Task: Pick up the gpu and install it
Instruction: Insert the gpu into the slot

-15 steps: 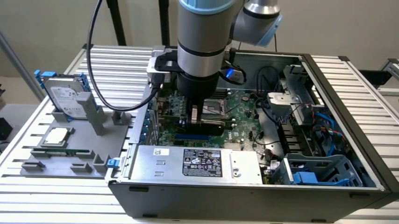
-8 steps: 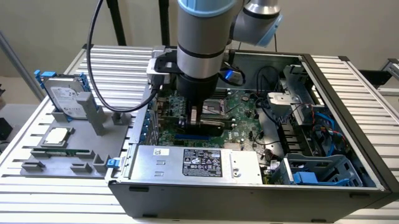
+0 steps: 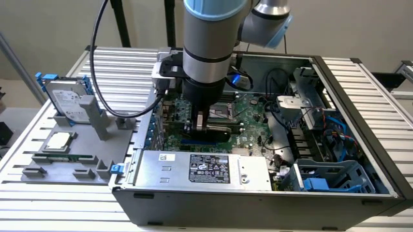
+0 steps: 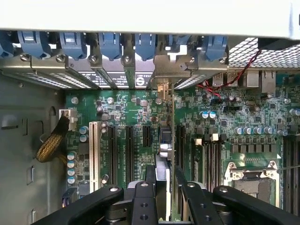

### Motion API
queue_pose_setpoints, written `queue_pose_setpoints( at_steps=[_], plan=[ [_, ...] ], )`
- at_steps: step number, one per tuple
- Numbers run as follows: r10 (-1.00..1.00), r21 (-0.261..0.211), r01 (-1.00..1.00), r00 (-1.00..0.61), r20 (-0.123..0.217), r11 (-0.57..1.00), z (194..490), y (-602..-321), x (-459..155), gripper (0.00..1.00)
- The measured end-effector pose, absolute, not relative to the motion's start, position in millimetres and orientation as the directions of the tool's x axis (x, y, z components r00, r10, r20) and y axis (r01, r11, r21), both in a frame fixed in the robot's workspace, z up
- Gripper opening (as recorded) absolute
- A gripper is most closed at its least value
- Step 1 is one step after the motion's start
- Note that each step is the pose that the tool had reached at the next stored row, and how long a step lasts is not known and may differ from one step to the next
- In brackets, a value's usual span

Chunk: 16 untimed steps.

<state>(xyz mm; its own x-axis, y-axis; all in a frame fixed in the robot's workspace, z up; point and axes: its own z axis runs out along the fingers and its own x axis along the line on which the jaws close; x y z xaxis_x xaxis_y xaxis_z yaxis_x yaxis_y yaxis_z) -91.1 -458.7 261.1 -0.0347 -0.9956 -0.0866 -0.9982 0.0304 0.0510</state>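
Gpu (image 4: pixel 167 154), thin flat card seen edge-on with silver bracket, stands upright over the green motherboard (image 4: pixel 122 112) slots; I see my black fingers (image 4: pixel 143 197) closed on it

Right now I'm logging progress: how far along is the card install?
Pickup looks done: the gripper is down inside the computer case, holding the gpu edge-on above the motherboard. In hand: the card stands upright in line with the expansion slots, its bracket near the rear slot covers. Whether it is fully seated cannot be told, and the gripper has not released it.
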Motion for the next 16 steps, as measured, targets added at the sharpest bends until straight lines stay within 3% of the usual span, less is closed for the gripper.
queue_pose_setpoints(
  at_steps=[16],
  plan=[
    [-0.996, 0.061, -0.998, -0.036, -0.086, 0.03, 255.3, -458.7, -91.1, 0.0]
  ],
)
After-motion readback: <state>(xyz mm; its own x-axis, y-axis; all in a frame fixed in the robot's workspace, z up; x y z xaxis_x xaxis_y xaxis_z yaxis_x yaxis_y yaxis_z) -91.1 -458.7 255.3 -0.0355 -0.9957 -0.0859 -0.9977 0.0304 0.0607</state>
